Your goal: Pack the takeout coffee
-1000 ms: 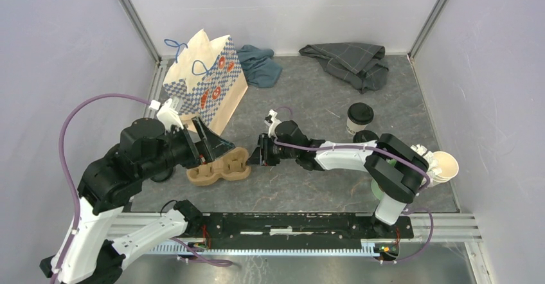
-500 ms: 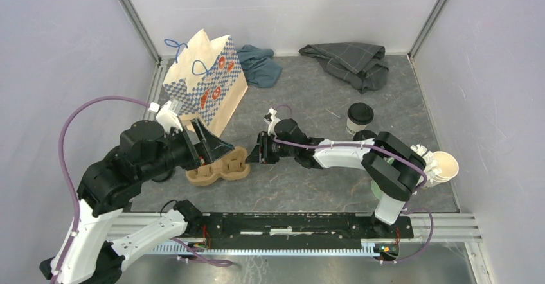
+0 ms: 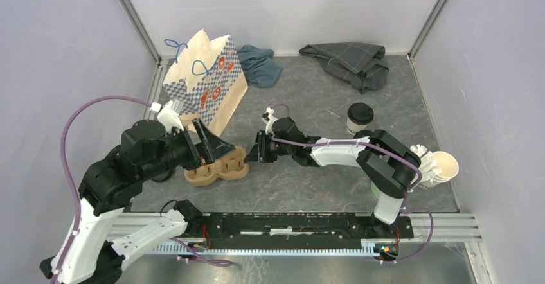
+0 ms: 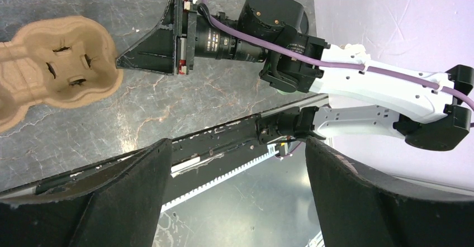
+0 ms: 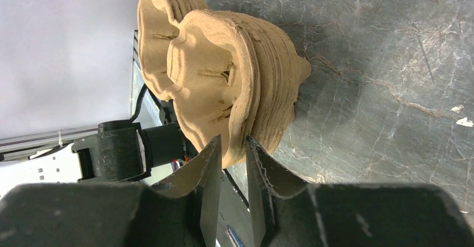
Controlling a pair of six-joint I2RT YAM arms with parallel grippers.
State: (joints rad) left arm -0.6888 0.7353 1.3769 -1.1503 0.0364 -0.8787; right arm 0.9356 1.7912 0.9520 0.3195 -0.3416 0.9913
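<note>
While the coffee (image 3: 358, 117) stands upright with its lid on, toward 3 o'clock from bench (image 3: 308, 187) centre, neither gripper touches it. Right gripper (image 3: 252, 154) sits well apart at its 8 o'clock, low over the bench. Its jaws are nearly together astride the carrier (image 3: 217, 167) rim at the 3 o'clock end; cannot tell if they pinch it. Left gripper (image 3: 209, 146) hovers at the carrier's 12 o'clock edge, jaws wide apart, holding nothing. Bag (image 3: 205, 81) stands beyond, also 12 o'clock.

The left pincer (image 4: 237, 142) hides part of the pulp carrier (image 3: 226, 169) from above.
</note>
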